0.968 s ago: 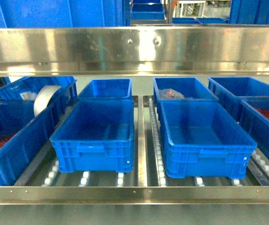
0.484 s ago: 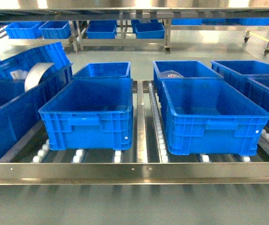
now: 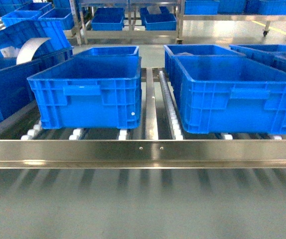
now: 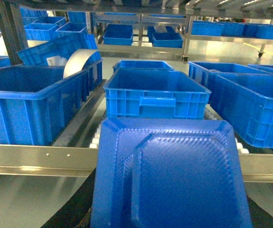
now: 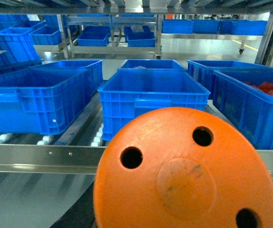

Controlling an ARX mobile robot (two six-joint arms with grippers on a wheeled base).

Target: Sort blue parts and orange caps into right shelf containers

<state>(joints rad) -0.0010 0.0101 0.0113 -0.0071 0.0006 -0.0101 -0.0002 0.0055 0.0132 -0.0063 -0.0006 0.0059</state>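
Ribbed blue part (image 4: 174, 180) and round holed orange cap (image 5: 186, 175) are held in the left and right grippers.

Open tops on the crates, steel rail across the front

From my seat the two front crates, left (image 3: 85, 89) and right (image 3: 235, 92), sit with open tops and nothing over them in the head view, so I can come in from above. The steel front rail (image 3: 143, 152) runs across low in front of both. Between them there's only a narrow roller strip (image 3: 169, 107). More crates (image 3: 3, 84) crowd the left side.
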